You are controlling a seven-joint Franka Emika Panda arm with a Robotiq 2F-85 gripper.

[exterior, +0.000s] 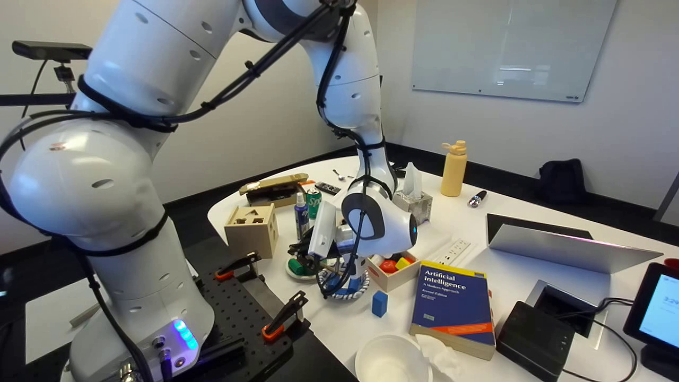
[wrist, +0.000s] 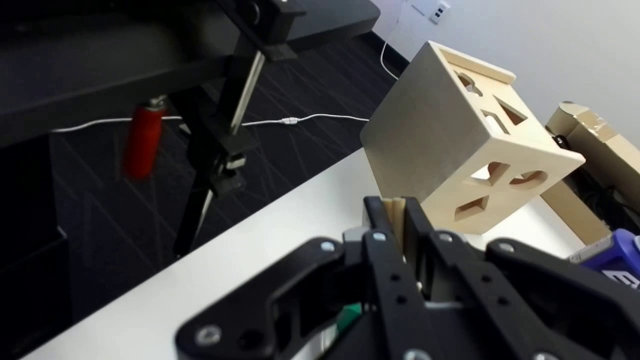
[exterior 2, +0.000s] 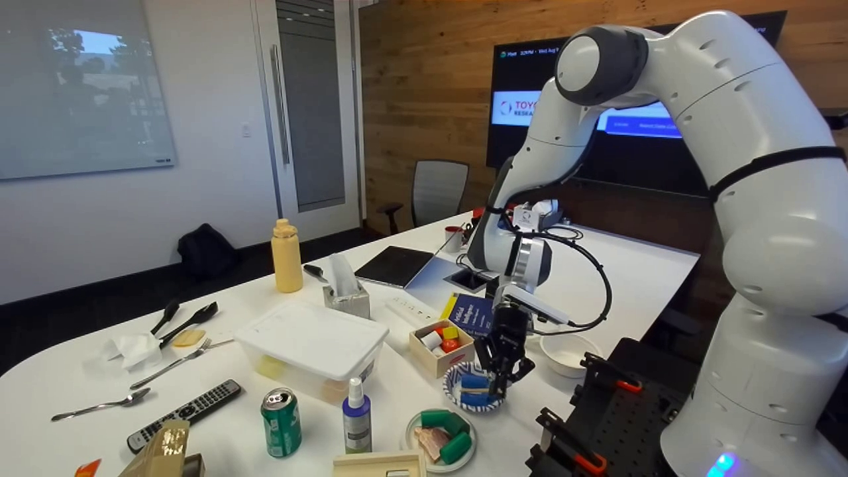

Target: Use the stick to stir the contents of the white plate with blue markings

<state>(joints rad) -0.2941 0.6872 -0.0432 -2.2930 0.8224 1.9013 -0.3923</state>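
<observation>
Black pincer (wrist: 393, 206) gripping stick (wrist: 399, 217), Sprite can (exterior: 313, 205)

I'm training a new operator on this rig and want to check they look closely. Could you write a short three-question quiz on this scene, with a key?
1. Multiple choice. What colour are the pieces that show in the white plate with blue markings?
A) red
B) blue
C) green

2. True or false: the gripper is empty.

3. Fill in the blank: the title on the book reads "Artificial ____".

Key
1. B
2. False; the wrist view shows it shut on the stick.
3. Intelligence
</observation>
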